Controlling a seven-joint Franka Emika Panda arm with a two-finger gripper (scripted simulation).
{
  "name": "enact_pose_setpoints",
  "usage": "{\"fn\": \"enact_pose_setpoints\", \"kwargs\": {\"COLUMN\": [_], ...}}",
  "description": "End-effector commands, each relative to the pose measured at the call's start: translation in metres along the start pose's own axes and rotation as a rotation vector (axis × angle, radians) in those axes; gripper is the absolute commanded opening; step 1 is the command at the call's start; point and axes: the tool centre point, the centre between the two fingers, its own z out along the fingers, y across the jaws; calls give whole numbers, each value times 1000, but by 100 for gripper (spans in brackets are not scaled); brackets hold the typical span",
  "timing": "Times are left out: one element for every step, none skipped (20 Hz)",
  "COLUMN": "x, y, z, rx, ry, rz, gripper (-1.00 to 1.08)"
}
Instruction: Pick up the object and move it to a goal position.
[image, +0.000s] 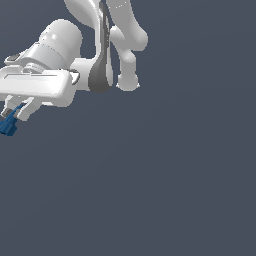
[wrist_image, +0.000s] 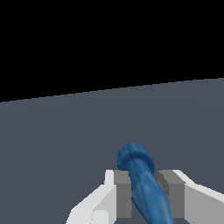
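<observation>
The object (image: 8, 125) is a small dark-blue knobbly piece at the far left of the exterior view, sticking out below the white gripper (image: 17, 112). The gripper is shut on it and holds it in the air above the grey floor. In the wrist view the object (wrist_image: 142, 183) runs lengthwise between the two grey pads (wrist_image: 123, 192), its rounded end pointing away from the camera. The gripper (wrist_image: 146, 197) closes on it from both sides.
The white arm (image: 100, 45) stretches from the top centre toward the exterior view's left. A plain grey floor (image: 150, 175) fills the scene. In the wrist view the floor ends at a far edge with black beyond.
</observation>
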Motion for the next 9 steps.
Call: {"fn": "enact_pose_setpoints", "kwargs": {"x": [8,9,10,10,11,10,8,8,7], "y": [2,3,3,3,3,3,3,3,2], "z": [-3,-4,-4,-5,-5,-4,-4,-3,-3], "rx": [2,2,2,2,2,1,1,0,0], "ry": [23,28,31,33,33,30,27,24,24], "rz": [4,4,5,5,5,5,5,4,4], "gripper": [-100,-100,-100,-100,-100,-100,-100,-100,-100]}}
